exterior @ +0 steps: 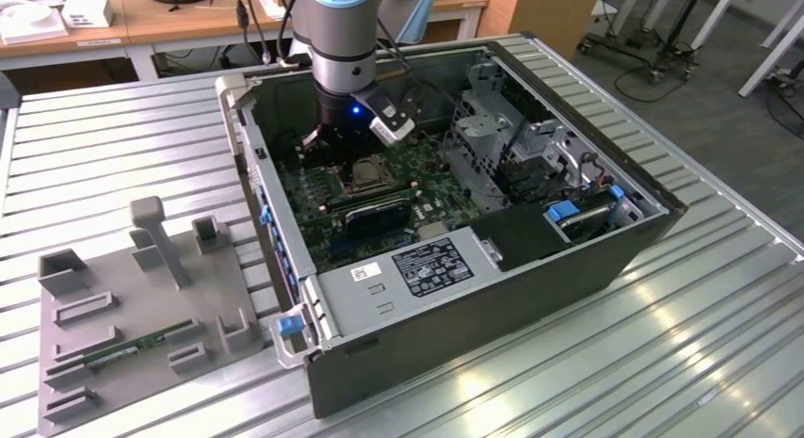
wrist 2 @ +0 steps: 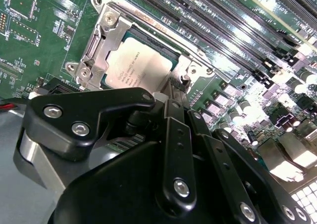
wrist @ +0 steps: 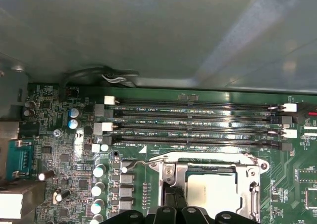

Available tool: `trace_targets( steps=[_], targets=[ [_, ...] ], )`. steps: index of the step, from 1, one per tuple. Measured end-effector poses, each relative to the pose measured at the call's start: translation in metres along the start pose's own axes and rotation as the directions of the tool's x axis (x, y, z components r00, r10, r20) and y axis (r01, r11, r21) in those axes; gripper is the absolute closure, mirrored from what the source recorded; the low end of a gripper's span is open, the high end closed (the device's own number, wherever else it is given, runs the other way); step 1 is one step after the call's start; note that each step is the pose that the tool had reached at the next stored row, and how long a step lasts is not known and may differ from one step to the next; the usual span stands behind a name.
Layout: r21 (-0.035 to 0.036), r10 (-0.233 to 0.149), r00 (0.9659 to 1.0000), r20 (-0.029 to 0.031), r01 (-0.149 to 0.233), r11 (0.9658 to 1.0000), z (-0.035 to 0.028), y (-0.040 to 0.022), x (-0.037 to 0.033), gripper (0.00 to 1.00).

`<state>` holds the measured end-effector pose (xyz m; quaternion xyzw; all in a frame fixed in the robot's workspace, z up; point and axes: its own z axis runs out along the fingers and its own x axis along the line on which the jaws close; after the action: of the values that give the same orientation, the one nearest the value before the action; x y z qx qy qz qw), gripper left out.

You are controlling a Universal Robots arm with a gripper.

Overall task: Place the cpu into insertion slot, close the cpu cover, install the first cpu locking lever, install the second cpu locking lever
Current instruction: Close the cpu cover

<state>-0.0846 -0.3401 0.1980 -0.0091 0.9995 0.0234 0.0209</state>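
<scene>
Exterior view: an open computer case [exterior: 503, 306] is seen lying on a slatted metal counter [exterior: 703, 353], with its green motherboard [exterior: 320, 188] exposed. A robot arm [exterior: 342, 42] is lowered into the case from above, and its claw [exterior: 333, 148] is held just over the board, close to the socket area.

On the counter at the exterior view's left, well apart from the claw, a grey fixture tray [exterior: 138, 297] is set beside the case. A long green memory stick [exterior: 132, 348] is laid flat in it.

In both wrist views the cpu [wrist 2: 141, 65] [wrist: 213, 190] is seen seated flat in the insertion slot [wrist: 210, 170], with its dull metal top facing up. Only a dark strip of the slot is left showing along one edge of the chip. The cpu cover [wrist 2: 99, 45] [wrist: 250, 194] is folded down flat around the chip, so that the chip's top is framed by the cover's square cut-out.

The claw [wrist 2: 172, 87] [wrist: 172, 188] is clenched, and its tip is placed at the edge of the cover, just beside the cpu. Whether it is touching the metal cannot be told.

In the first wrist view a thin wire locking lever [wrist: 136, 163] is seen lying low along the cover's side, between the cover and the long memory slots [wrist: 193, 120]. Whether it is latched cannot be told.
</scene>
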Motion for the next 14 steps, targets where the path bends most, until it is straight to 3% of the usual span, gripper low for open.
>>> trace_targets(
  steps=[14],
  targets=[
    [0.0003,0.000,1.0000,-0.0002,0.000,1.0000,0.0011,-0.0001,0.0001,0.89]
  ],
)
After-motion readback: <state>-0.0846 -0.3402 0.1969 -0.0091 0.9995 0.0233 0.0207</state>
